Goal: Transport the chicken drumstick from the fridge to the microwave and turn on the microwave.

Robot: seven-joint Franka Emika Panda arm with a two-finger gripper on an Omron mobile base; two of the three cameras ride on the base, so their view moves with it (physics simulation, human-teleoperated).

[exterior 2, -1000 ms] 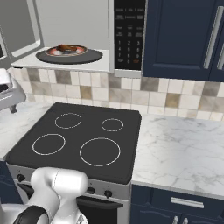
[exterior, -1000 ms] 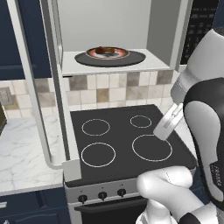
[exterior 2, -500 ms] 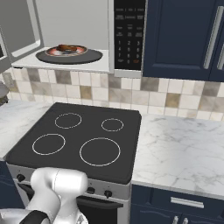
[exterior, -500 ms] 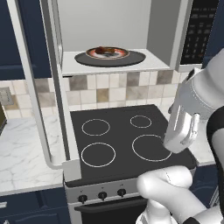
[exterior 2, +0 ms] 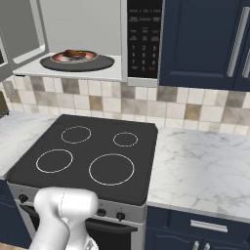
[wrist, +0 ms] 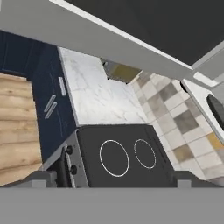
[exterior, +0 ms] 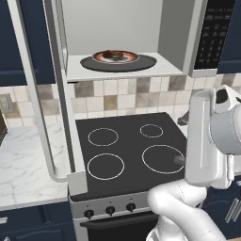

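Microwave (exterior 2: 97, 44): you see one, door open.
Plate (exterior: 116, 56): one.
Chicken drumstick (exterior: 112, 53): one.
Stovetop (exterior 2: 88, 156): one.
Burner rings (exterior 2: 111, 169): four.
Oven knobs (exterior: 110, 210): you count five.

A home kitchen is shown. A black four-ring stovetop (exterior: 133, 149) with a row of knobs (exterior: 110, 210) along its front is set between white marble counters (exterior 2: 205, 168). Dark navy cabinets (exterior 2: 205, 44) with metal bar handles are fitted above and below. A beige and grey tiled backsplash (exterior 2: 146, 103) runs along the wall, and a microwave (exterior 2: 119, 39) is mounted over the stove. Wooden flooring (wrist: 17, 127) is seen in the hand view.
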